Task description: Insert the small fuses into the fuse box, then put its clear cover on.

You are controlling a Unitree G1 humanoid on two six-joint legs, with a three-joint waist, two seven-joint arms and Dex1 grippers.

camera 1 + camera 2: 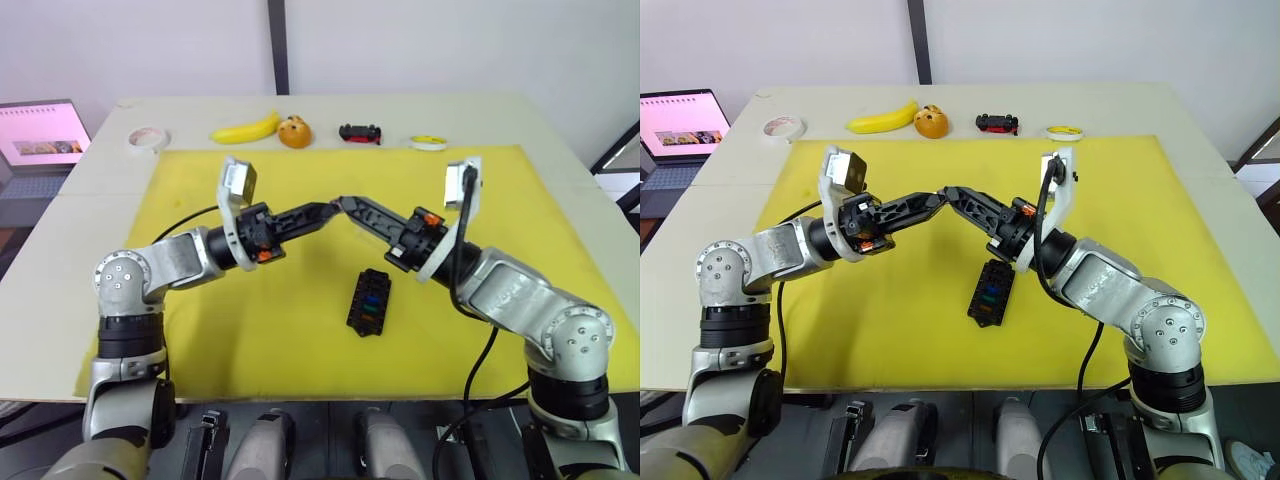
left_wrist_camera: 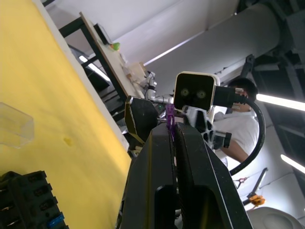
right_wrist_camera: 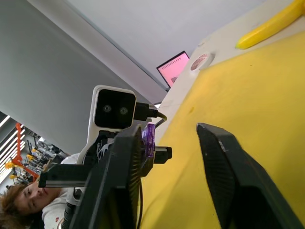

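While the left pincer (image 1: 333,206) is clamped on a purple fuse (image 2: 169,117) and the right pincer (image 1: 347,203) is partly open beside it, they meet at 12 o'clock from the fuse box (image 1: 369,302) on the yellow mat (image 1: 300,340). Best bet, I'd say: close the right one squarely on the fuse before the left lets go.

Head cameras overlook the yellow mat (image 1: 300,330); wrist cameras face each other closely.

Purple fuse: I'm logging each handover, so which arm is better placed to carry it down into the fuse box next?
Left, probably. The left gripper is shut on the purple fuse, while the right gripper stands open beside it. The fuse box lies just below both.
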